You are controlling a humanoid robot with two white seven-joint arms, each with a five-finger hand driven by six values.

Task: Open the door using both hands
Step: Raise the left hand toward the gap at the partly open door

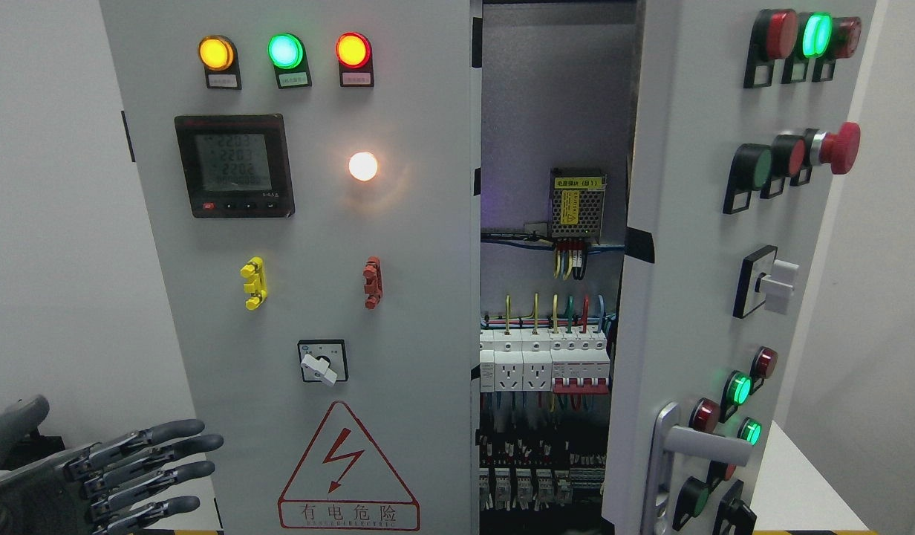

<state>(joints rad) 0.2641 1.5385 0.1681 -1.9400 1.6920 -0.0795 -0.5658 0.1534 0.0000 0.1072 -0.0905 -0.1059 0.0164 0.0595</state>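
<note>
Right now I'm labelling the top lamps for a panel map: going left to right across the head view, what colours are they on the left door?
Yellow lamp → green lamp → red lamp, all lit on the left door.

Your left hand (93,472) sits at the lower left corner, palm sideways, its four fingers (160,446) stretched straight toward the right, thumb raised, holding nothing; your right arm is out of sight
</note>
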